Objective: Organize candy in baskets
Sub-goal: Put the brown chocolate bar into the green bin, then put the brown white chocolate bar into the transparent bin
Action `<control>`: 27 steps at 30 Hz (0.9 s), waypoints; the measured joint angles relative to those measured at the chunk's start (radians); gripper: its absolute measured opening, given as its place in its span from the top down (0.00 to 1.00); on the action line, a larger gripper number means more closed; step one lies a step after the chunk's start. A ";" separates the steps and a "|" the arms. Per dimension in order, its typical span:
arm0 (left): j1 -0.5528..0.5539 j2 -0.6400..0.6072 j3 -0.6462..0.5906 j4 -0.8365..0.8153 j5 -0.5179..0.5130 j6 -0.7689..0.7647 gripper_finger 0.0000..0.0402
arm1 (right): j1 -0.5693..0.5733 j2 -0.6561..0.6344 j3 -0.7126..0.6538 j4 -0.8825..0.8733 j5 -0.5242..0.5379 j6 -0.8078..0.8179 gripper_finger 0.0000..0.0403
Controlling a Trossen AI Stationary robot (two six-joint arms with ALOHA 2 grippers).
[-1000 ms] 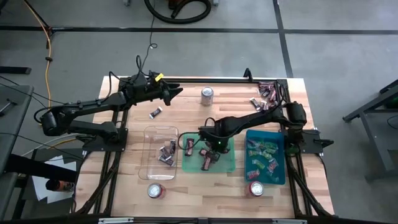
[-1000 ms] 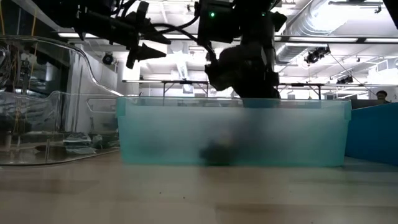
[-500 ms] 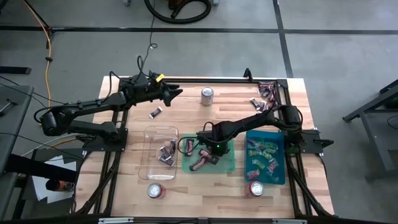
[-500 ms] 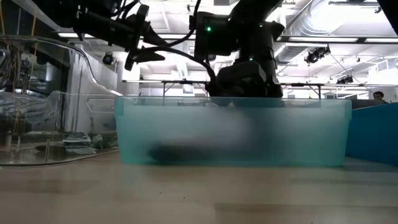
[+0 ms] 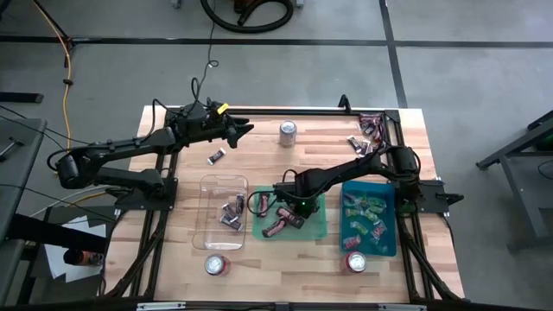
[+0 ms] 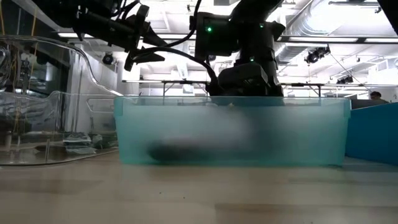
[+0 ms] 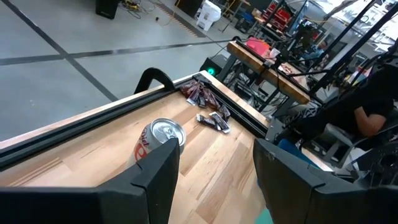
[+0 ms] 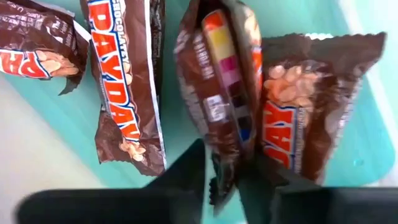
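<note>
Fingers of the right gripper stand narrowly apart around 1 maroon-brown wrapped candy bar inside the translucent green rectangular basket, among more such bars. Behind that basket, the left gripper hovers with fingers partly open, empty.

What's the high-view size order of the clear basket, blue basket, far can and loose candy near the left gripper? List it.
1. clear basket and blue basket: look alike, unranked
2. can
3. loose candy
</note>
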State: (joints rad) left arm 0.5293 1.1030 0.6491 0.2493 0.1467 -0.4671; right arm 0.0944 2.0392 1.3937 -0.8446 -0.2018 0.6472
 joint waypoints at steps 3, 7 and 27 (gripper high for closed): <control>0.000 0.000 0.000 0.000 0.000 0.000 0.52 | 0.000 -0.003 0.005 -0.020 -0.012 -0.030 0.68; 0.000 0.000 0.000 0.001 0.000 0.000 0.52 | 0.000 -0.015 0.061 -0.099 -0.044 -0.150 0.52; 0.000 0.000 0.000 0.002 -0.003 0.005 0.52 | -0.216 -0.596 -0.250 -0.244 0.328 -0.115 0.42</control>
State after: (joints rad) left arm 0.5297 1.1030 0.6491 0.2516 0.1440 -0.4624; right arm -0.1218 1.4432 1.1442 -1.0891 0.1261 0.5327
